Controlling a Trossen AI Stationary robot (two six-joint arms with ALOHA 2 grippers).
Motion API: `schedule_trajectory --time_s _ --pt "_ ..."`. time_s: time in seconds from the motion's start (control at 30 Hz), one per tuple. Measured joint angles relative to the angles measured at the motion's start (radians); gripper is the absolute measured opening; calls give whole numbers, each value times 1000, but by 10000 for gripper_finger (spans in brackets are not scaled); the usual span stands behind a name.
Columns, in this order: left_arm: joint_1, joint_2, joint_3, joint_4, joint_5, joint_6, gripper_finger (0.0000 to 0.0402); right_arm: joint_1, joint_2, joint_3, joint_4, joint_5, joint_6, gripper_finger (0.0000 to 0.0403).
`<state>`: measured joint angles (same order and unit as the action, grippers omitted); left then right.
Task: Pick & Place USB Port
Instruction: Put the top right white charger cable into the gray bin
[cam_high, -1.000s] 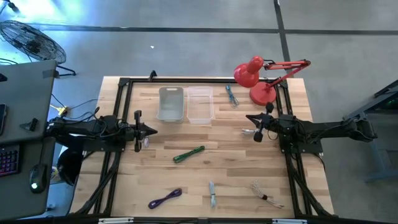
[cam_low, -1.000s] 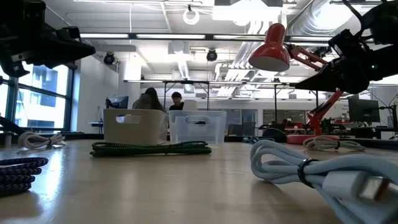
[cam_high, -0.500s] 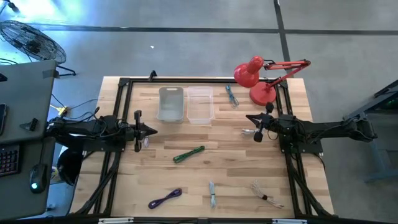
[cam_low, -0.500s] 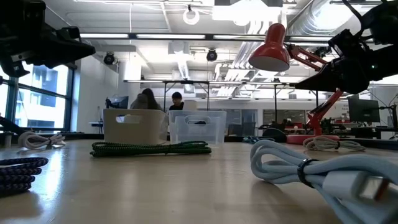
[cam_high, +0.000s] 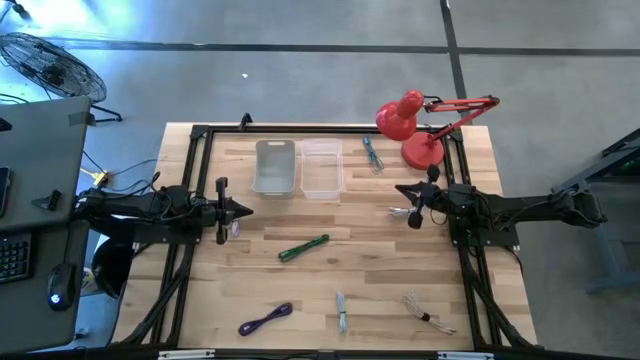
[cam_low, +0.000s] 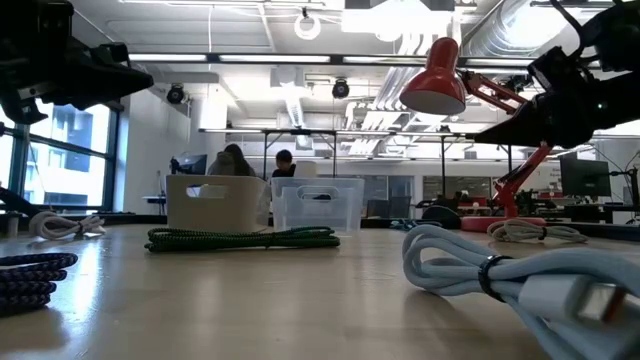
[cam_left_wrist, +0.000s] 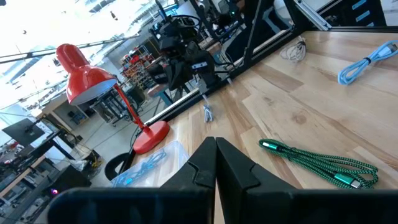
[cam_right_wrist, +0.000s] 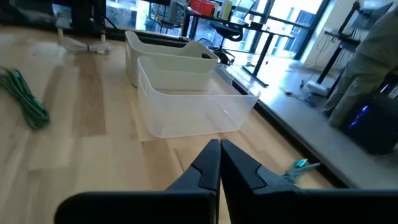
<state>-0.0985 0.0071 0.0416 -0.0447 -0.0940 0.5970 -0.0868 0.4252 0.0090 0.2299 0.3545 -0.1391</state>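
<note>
Bright, even light overhead; table (cam_high: 360, 250) shows only soft, short shadows. Low view: ceiling lights (cam_low: 308, 22) blow out to glare, near blue cable (cam_low: 500, 270) is out of focus, far bins sharper. Left wrist view: window glare at far left, lines bend at edges.

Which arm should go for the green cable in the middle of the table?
Probably left: the green cable lies nearer the left claw than the right claw. Both claws look shut and empty.
</note>
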Motion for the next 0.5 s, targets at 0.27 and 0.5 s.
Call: schedule_trajectory --time_s 0.27,0.5 --pt "0 0 0 0 0 0 0 0 0 0 -6 -47 131 2" --pt "0 0 0 0 0 0 0 0 0 0 -22 -103 335 3"
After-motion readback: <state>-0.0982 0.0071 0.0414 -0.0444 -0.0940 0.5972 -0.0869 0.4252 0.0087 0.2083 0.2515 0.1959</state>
